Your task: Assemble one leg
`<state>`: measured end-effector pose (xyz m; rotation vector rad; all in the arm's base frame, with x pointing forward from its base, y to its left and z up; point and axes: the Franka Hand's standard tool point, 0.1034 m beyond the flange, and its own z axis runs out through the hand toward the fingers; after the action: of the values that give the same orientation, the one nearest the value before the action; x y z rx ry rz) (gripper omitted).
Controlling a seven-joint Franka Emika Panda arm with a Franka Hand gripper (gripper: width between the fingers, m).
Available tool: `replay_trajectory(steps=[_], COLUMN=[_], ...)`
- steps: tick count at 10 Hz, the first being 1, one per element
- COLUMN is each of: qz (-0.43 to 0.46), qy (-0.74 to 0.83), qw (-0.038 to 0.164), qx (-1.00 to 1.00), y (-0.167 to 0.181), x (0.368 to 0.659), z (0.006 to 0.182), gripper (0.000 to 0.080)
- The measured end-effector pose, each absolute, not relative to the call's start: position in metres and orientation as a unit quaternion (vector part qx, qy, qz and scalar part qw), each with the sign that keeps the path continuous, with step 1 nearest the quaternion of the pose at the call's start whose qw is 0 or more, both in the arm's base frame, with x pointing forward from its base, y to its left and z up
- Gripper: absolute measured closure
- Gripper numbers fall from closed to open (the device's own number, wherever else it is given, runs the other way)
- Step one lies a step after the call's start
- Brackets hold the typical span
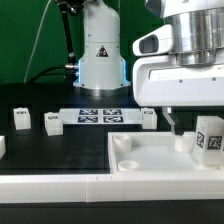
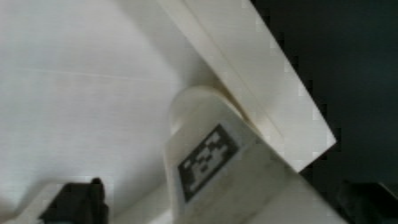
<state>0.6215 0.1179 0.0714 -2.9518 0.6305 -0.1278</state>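
The leg [image 1: 210,135] stands up straight on the big white panel [image 1: 150,168], close to the panel's corner at the exterior view's right. I think it is there because that corner is where a leg has to go in. Its black-and-white tag faces out, so the cameras can read it. The gripper [image 1: 193,125] hangs right over that spot, low down. One dark finger [image 1: 172,122] shows beside the leg, and there is a gap between them. In the wrist view that finger [image 2: 79,200] sits far off to one side, with bare panel [image 2: 71,90] between it and the leg [image 2: 217,155]. So the fingers look spread apart and are not squeezing the leg (the other finger shows at the wrist view's right edge). A wide spread makes sense here, since the leg has to fit between the fingers before they can close on it or turn it. There is a small white lump under the finger, and I cannot tell what it is. Three more legs [image 1: 22,120] [image 1: 52,123] [image 1: 148,118] wait in a row on the black table [image 1: 60,148], well away from the panel. They are out of the way but easy to reach. The marker board [image 1: 98,115] lies flat between them.
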Motion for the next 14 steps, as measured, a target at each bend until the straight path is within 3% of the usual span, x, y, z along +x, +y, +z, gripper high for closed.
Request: replay_trajectory(steps=[4,6,7,8,10,13,14], qz=[-0.037,-0.047,-0.047,-0.047,-0.047,-0.047,-0.047], qy=[-0.014,-0.057,-0.056,-0.056,-0.056,-0.031,0.034], qw=[0.023,0.021,0.021,0.021,0.021,0.026,0.040], qx=[-0.999,-0.997,-0.997,-0.997,-0.997,-0.998,-0.998], y=[0.1177,0.1169,0.1170,0.1170,0.1170,0.1156,0.1142], x=[0.6235,0.6241,0.6241,0.6241,0.6241,0.6246,0.6249], z=[0.0680,0.0677,0.0676,0.0676,0.0675,0.0673,0.0671], gripper=[0.0150,0.0150,0.0280,0.0280,0.0511,0.0511,0.0511])
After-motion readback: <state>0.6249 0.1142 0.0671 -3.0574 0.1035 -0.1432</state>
